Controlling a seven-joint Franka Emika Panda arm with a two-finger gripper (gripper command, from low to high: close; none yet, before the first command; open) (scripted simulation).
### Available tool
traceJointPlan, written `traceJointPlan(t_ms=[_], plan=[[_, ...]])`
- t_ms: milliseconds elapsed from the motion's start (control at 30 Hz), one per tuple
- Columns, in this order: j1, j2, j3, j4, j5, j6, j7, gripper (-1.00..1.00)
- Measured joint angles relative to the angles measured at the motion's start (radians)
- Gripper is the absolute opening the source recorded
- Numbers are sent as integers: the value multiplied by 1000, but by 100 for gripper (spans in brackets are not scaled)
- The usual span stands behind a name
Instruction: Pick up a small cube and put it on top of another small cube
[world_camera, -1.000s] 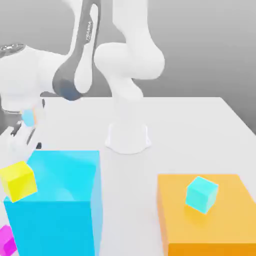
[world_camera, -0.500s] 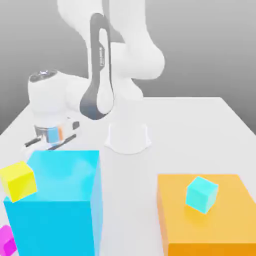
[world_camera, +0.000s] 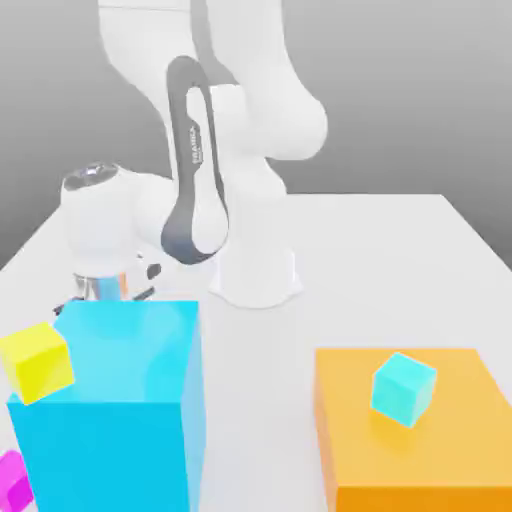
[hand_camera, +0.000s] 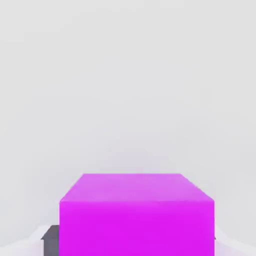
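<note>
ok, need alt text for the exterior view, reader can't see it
A white robot arm bends down behind a large cyan block, its hand low at the block's far edge. A small yellow cube leans on that block's left side, with a magenta cube below it at the frame's corner. On the right, a pale cyan cube sits on an orange block.

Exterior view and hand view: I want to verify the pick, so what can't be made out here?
- Exterior view: small glossy magenta cube, cut off by the picture's lower corner, so only part of it shows.
- Hand view: close-up magenta cube, bottom cut off by the picture's edge; whether it is that same cube is unclear.
</note>
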Motion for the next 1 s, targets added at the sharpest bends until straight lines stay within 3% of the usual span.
traceJointPlan(t_ms=[133,367,1000], plan=[[-13,-115,-2,6,-71,-111,7,-100],[30,-112,15,242,-144,-314,-183,-100],[193,-84,82,902,-83,-968,-665,-100]])
